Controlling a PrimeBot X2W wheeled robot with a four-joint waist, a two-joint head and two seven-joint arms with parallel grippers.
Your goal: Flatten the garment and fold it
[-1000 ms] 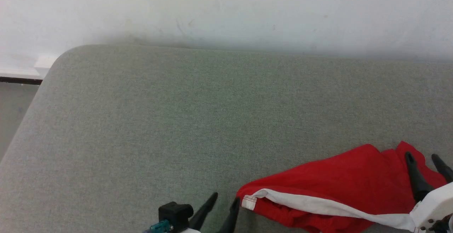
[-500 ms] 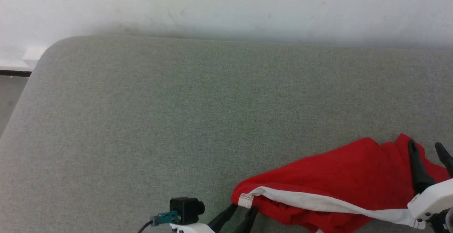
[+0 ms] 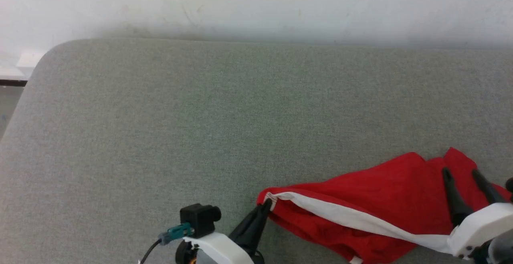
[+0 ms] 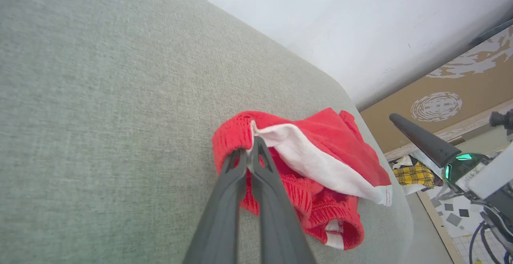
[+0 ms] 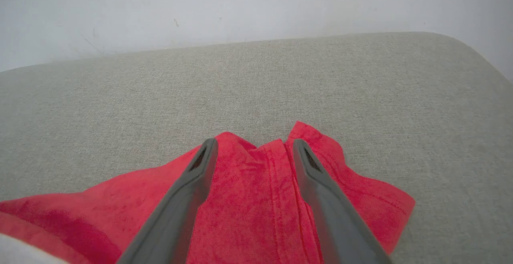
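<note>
**Crumpled shorts [image 3: 360, 194], nothing folded yet**

Nearest, my left gripper [image 3: 266, 204] is pinched shut on the shorts' left end, at the white stripe [image 3: 340, 218]. My right gripper [image 3: 461, 172] hangs spread above their right end, holding nothing. They lie bunched on the cushion's [image 3: 200, 115] near right; I judge flattening and folding both remain.

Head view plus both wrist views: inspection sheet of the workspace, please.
Surface: grey-green padded surface, rounded corners.
Job's things: red shorts crumpled at its near right, white stripe showing, not flattened.
Clutter: nothing seen.
Grippers: left gripper shut on the shorts' edge; right gripper open over the shorts.
Cables: one cable with a teal plug at the left wrist camera.
Surroundings: white wall behind; yellow plaid cloth beyond the surface's edge.
</note>
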